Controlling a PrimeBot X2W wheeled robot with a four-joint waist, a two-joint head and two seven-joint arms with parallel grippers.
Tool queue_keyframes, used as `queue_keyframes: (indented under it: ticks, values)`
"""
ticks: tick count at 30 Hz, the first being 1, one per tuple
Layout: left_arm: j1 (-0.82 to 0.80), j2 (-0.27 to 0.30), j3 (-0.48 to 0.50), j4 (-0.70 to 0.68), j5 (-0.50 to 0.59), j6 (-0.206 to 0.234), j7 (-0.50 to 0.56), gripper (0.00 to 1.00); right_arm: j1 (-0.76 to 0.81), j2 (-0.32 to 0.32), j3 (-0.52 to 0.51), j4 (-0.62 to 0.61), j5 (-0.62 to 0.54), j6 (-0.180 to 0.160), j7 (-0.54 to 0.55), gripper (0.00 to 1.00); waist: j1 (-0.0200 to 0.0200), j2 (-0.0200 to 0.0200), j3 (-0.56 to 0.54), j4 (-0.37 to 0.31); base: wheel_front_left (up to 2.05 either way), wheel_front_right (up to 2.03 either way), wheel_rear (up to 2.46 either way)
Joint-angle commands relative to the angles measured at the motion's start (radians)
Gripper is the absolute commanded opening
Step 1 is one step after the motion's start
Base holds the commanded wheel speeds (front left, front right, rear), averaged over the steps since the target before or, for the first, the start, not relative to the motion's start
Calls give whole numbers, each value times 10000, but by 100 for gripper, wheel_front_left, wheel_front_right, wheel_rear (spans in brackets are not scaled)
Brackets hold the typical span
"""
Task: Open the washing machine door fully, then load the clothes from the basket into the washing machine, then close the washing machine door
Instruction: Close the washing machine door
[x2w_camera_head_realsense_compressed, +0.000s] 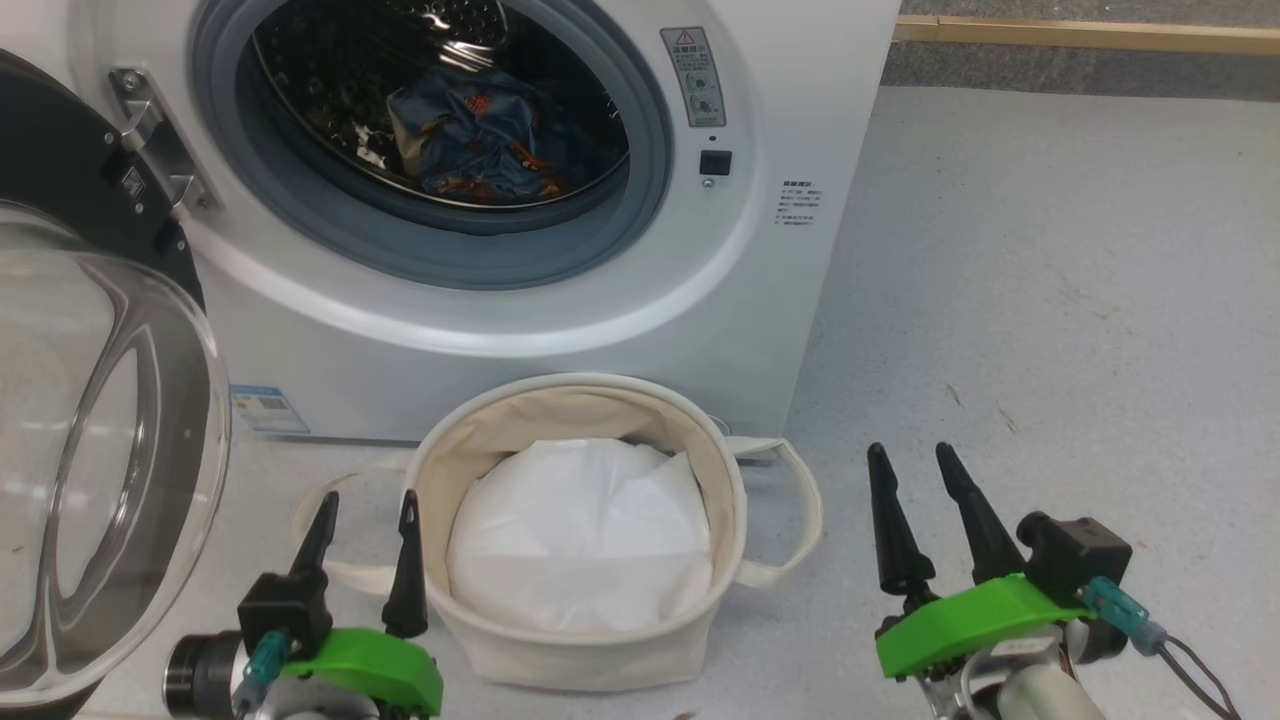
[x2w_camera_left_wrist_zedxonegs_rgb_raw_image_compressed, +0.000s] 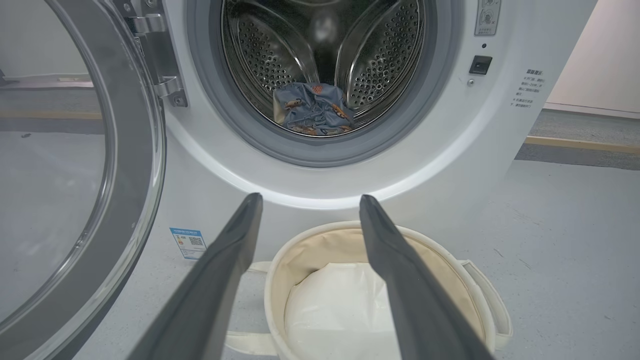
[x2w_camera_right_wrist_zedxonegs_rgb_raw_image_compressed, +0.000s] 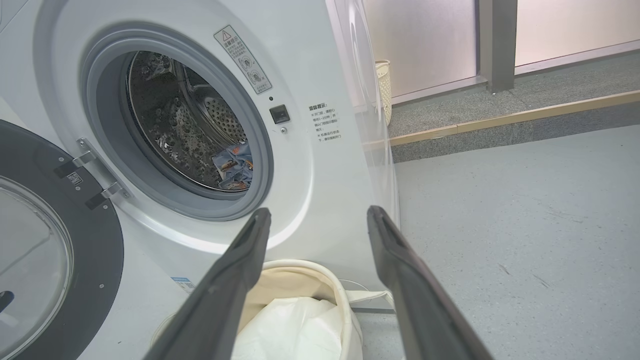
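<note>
The white washing machine (x2w_camera_head_realsense_compressed: 760, 300) stands with its door (x2w_camera_head_realsense_compressed: 110, 430) swung wide open to the left. Blue clothes (x2w_camera_head_realsense_compressed: 480, 140) with orange-brown print lie inside the drum, also seen as clothes (x2w_camera_left_wrist_zedxonegs_rgb_raw_image_compressed: 312, 107) and clothes (x2w_camera_right_wrist_zedxonegs_rgb_raw_image_compressed: 234, 167). The cream basket (x2w_camera_head_realsense_compressed: 700, 445) sits on the floor before the machine and holds a plain white sheet (x2w_camera_head_realsense_compressed: 580, 530). My left gripper (x2w_camera_head_realsense_compressed: 368, 510) is open just left of the basket, nothing between its fingers. My right gripper (x2w_camera_head_realsense_compressed: 912, 458) is open to the right of the basket, also empty.
Grey floor (x2w_camera_head_realsense_compressed: 1050, 300) stretches to the right of the machine, ending at a raised step with a wooden edge (x2w_camera_head_realsense_compressed: 1090, 35). A pale wicker bin (x2w_camera_right_wrist_zedxonegs_rgb_raw_image_compressed: 384, 90) stands behind the machine. The open door (x2w_camera_left_wrist_zedxonegs_rgb_raw_image_compressed: 75, 190) takes up the space at the left.
</note>
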Motion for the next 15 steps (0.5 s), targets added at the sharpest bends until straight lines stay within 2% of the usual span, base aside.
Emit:
queue_keyframes:
  ticks: [1, 10, 15]
  values:
    - [-214, 45, 383, -351, 76, 60, -120, 100, -172, 53, 234, -289, -65, 2, -122, 100, 1, -1, -6, 4, 0, 0, 0]
    - [-121, 11, 382, -164, 93, 64, -120, 100, -108, 53, 295, -189, -109, 2, -122, 100, 1, -1, -190, -4, 0, 0, 0]
    - [-110, 0, 547, 153, -243, 58, -120, 100, -46, 53, 341, -145, -69, 2, -122, 100, 1, -1, -282, 6, -6, 2, 4]
